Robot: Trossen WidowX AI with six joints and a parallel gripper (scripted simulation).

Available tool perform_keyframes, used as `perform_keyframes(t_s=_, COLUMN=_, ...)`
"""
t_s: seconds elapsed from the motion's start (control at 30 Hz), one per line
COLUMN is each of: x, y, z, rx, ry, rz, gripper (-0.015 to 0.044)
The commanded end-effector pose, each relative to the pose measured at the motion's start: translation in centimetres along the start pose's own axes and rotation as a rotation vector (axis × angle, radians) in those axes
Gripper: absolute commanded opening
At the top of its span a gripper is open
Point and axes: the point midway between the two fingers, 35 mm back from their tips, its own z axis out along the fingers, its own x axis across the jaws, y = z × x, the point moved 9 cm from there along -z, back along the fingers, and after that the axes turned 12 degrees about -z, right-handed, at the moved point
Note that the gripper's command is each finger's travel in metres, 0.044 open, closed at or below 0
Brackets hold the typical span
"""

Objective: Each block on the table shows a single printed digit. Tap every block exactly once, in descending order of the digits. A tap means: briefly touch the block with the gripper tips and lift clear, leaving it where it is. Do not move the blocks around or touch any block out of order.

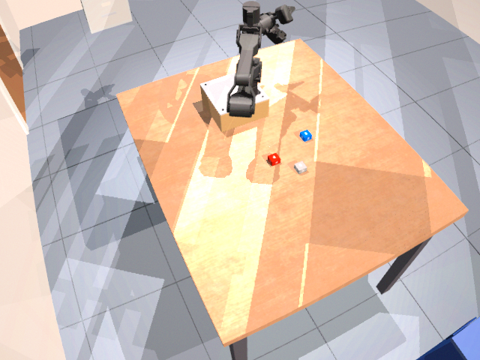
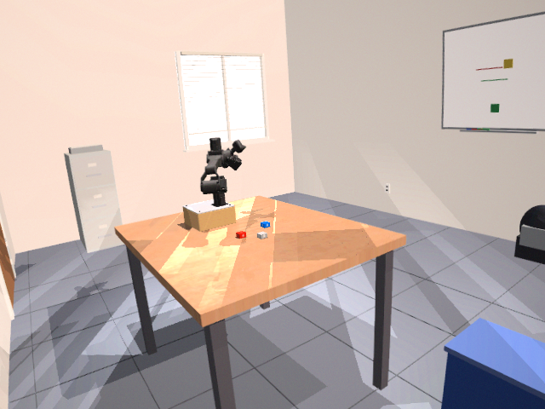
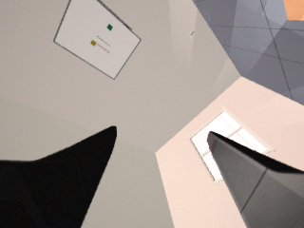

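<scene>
black arm (image 1: pixel 247 58) (image 2: pixel 213 164) folded high above table (image 1: pixel 240 251) (image 2: pixel 264 273) | claw (image 1: pixel 290 11) (image 2: pixel 241 146) (image 3: pixel 162 133) spread wide, well apart from blocks (image 1: pixel 274 159) (image 2: pixel 240 234)

Digits on red block (image 1: pixel 274 159) (image 2: pixel 240 234), blue block (image 1: pixel 305 135) (image 2: pixel 265 224) and white block (image 1: pixel 300 167) (image 2: pixel 261 235) too sm. to read from top or ext. view. Part of the pale-topped box (image 1: pixel 244 116) (image 2: pixel 210 220) hidden behind arm (image 1: pixel 247 58) (image 2: pixel 214 164) in top view. Whiteboard (image 2: pixel 479 96) (image 3: pixel 102 52) cut off at R edge of ext. pic, top edge of wrist pic; blue cabinet (image 1: pixel 471 340) (image 2: pixel 497 370) cropped at corner, both rm. views.
</scene>
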Motion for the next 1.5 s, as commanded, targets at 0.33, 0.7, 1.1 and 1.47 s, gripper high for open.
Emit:
perform_keyframes(t_s=0.33, x=3.1, y=2.8, z=3.3, rx=-0.413, ry=-0.043, rz=-0.538, gripper=0.04)
perform_keyframes(t_s=0.7, x=7.9, y=8.4, z=4.9, rx=-0.867, ry=-0.381, rz=-0.949, gripper=0.04)
perform_keyframes(t_s=1.1, x=13.8, y=16.0, z=1.7, rx=-1.133, ry=-0.972, rz=-1.037, gripper=0.04)
perform_keyframes(t_s=1.47, x=17.6, y=22.2, z=-6.9, rx=-1.056, ry=-1.434, rz=-0.827, gripper=0.04)
